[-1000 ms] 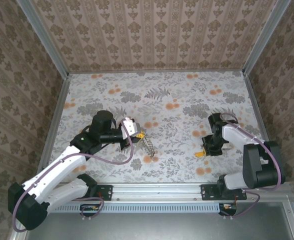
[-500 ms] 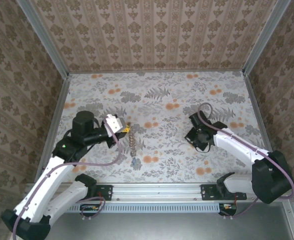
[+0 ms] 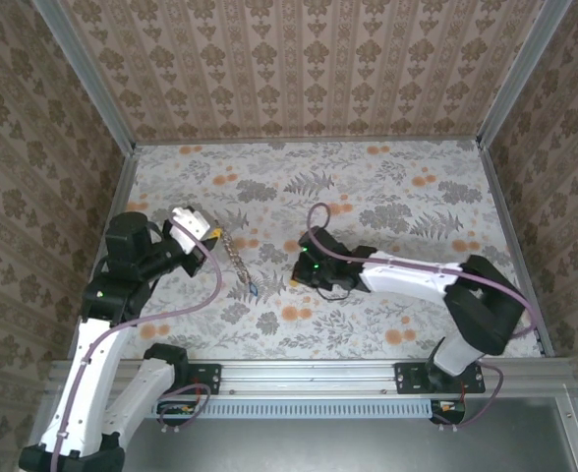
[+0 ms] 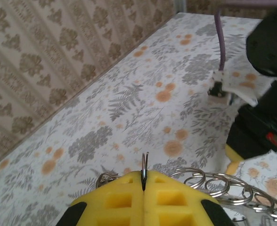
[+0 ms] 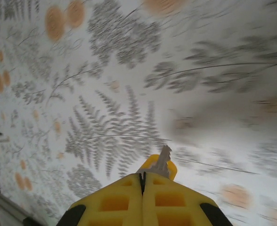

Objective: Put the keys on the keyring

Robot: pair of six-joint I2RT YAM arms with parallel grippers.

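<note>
— Worried about the left gripper point(image 4: 143, 187)?
— Somewhat. Pressed together on a single thin loop of the keyring point(image 4: 209, 182), held edge-on between the yellow pads point(image 4: 115, 200), with the other links trailing off sideways. Likely to slip or twist with so little metal in the grip

— And the right gripper point(image 5: 142, 181)?
— Clamped shut on a yellow-headed key point(image 5: 161, 162), blade poking out past the fingertips, low over the middle of the table point(image 3: 397, 206) and near the free end of the keyring, which is up at the left side. Hard to thread if those links swing; easy to jab past the loop or lever the key askew in the pads

— Anything else?
— Could snag the purple cable point(image 3: 213, 287) looping beside the links, or bump the two arms at such close quarters. Cannot tell whether the bottom link touches the table

— Surface?
— Flat, printed with grey ferns and orange blossoms; busy enough to hide a dropped key. Boxed in by brown damask-papered walls point(image 3: 299, 69) and aluminium rails point(image 3: 107, 246)
</note>
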